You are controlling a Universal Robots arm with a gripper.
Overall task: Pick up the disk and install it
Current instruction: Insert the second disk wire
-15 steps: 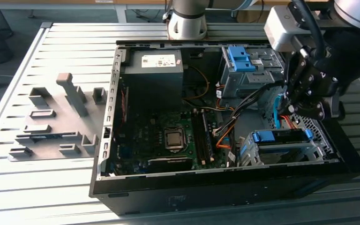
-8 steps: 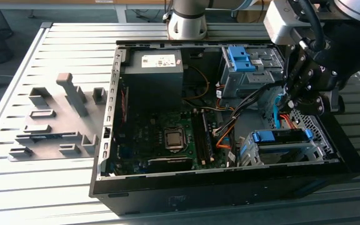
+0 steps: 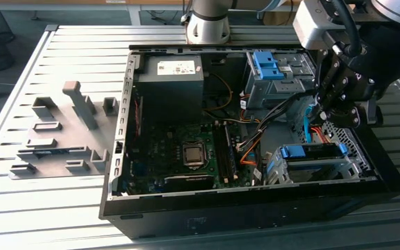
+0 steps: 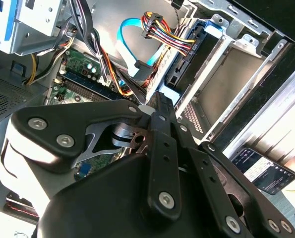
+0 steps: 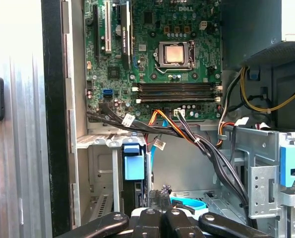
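Ribbed grey metal surface (image 3: 61,208) carries our opened black computer case (image 3: 255,213); at its four o'clock corner the disk (image 3: 314,152), blue-railed, sits caged. We cannot tell whether the matte end effector (image 3: 342,112) above is clenched.

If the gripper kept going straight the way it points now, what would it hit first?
Probably the looped blue cable lying just past the gripper tips, over the case floor beside the drive cage; depth is unclear.

I see the open computer case (image 3: 255,208) lying on the slatted metal table (image 3: 61,208), its green circuit board (image 3: 186,151) exposed. My gripper (image 3: 342,112) hangs over the case's side on the exterior view's right, just above a blue-railed drive (image 3: 314,152) in its metal cage (image 3: 311,169). A grey holder block (image 3: 61,135) sits on the table to the exterior view's left.
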